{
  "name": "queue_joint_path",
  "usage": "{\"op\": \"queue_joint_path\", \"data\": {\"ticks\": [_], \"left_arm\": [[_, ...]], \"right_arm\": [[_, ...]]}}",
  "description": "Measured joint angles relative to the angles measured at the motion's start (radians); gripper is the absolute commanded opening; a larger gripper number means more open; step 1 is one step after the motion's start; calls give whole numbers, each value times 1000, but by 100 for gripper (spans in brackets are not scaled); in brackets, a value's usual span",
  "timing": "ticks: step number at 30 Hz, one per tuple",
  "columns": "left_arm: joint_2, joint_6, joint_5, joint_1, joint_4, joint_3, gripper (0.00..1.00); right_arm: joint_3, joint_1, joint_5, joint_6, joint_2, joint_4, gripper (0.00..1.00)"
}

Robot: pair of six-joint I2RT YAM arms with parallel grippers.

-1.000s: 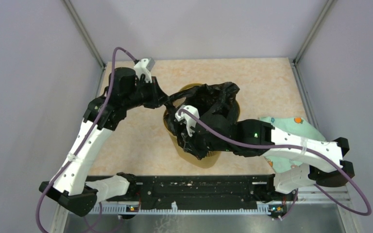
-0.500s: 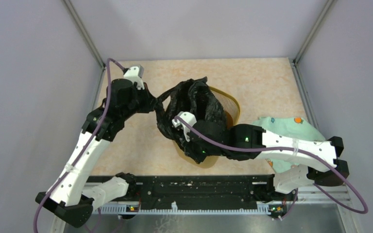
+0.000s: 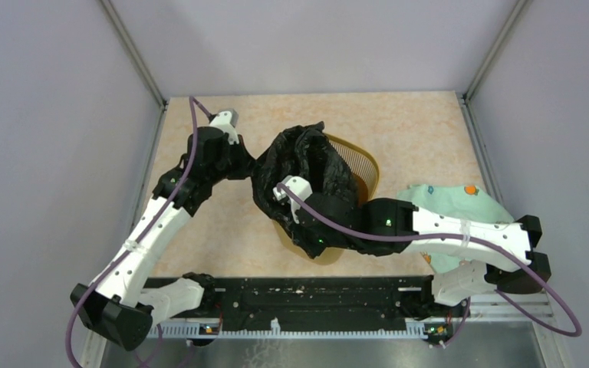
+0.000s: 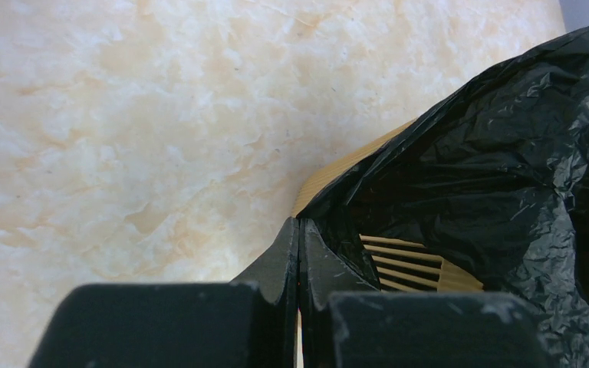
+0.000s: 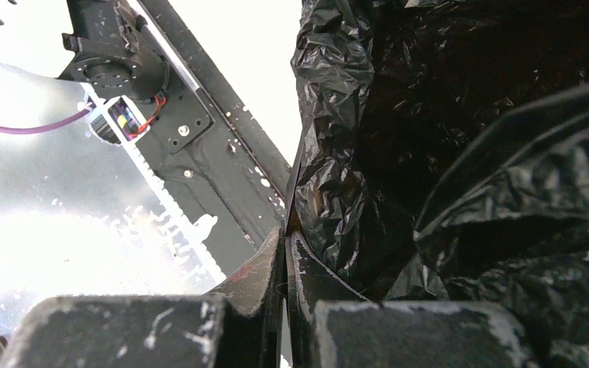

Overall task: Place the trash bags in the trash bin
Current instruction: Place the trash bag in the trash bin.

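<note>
black bag [image 3: 307, 161] draped over the left part of the yellow bin [image 3: 362, 165], left claw [image 4: 299, 234] pinched closed on the bag's left edge, right claw [image 5: 285, 241] clamped on its near edge

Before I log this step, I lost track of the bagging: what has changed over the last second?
The left gripper closed on the edge of the thin glossy black plastic trash bag and drew it leftward. That bared the slotted right rim of the mustard-yellow plastic trash bin. The right gripper stayed shut on the bag, and the pale green patterned cloth did not move.
</note>
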Motion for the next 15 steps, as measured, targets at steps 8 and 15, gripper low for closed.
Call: {"op": "queue_joint_path", "data": {"ticks": [8,15], "left_arm": [[34,-3,69,0,49,-7,0],[34,-3,90,2,63,-7,0]], "right_arm": [[22,8,-15,8,-2,-18,45],[107,13,-33,8,-54,-40,55]]}}
